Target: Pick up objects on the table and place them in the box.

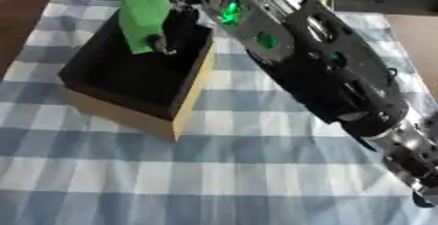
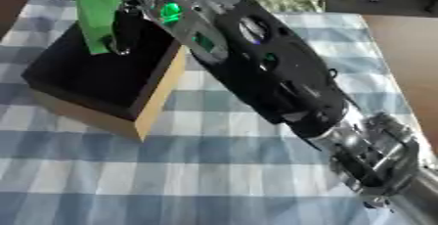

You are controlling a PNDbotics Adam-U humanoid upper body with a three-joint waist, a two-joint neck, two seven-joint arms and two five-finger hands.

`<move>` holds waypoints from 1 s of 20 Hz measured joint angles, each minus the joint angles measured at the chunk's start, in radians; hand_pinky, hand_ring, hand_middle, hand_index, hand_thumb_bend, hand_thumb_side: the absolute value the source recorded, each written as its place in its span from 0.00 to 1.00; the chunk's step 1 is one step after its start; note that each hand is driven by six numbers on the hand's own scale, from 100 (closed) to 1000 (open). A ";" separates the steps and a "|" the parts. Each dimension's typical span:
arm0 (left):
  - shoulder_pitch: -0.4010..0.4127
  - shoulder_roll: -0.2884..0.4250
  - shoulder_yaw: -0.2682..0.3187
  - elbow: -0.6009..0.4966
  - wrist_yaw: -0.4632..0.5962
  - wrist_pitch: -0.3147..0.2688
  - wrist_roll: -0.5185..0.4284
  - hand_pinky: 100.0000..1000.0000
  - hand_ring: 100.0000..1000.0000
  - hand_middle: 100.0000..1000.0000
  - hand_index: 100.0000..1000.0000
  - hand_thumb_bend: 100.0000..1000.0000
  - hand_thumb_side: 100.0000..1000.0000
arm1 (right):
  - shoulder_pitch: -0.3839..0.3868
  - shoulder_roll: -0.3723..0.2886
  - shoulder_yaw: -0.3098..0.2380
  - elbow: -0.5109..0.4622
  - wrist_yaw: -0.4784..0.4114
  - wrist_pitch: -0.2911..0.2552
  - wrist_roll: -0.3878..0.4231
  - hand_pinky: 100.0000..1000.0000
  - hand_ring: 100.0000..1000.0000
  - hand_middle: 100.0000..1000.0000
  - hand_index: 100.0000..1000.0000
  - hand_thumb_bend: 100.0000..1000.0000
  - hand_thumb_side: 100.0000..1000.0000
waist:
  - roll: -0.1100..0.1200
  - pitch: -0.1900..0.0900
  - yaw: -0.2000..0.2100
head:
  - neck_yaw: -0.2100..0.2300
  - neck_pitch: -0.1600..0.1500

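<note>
While the right hand (image 1: pixel 167 33) pinches a green sheet (image 1: pixel 141 16) over the box's (image 1: pixel 192 94) far corner, an early release could drape it across the rim.

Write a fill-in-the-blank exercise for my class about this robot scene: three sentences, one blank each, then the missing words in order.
1. The right hand holds a flat object whose colour is ____.
2. The hand holds that object above the open ____, which is dark inside with light wooden sides.
3. The tablecloth has a checked pattern in white and ____.

Missing words: green; box; blue
</note>
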 measured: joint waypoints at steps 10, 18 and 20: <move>0.000 -0.001 0.000 0.000 0.001 0.000 0.000 0.57 0.68 0.53 0.68 0.15 0.33 | 0.000 0.000 0.001 0.000 0.054 -0.078 0.079 0.98 0.98 0.90 0.99 0.41 0.18 | 0.000 0.001 0.003 | -0.003 0.000; 0.000 -0.008 0.000 0.000 0.002 0.000 0.000 0.57 0.68 0.53 0.68 0.15 0.33 | 0.000 0.001 -0.001 0.041 0.139 -0.117 0.090 0.99 0.98 0.89 1.00 0.42 0.17 | 0.001 0.002 0.005 | -0.005 0.000; 0.000 -0.008 0.000 0.000 0.002 0.001 0.000 0.57 0.68 0.53 0.68 0.15 0.33 | 0.000 0.001 -0.004 0.041 0.143 -0.120 0.091 0.99 0.98 0.88 1.00 0.40 0.15 | 0.001 0.002 0.005 | -0.005 0.000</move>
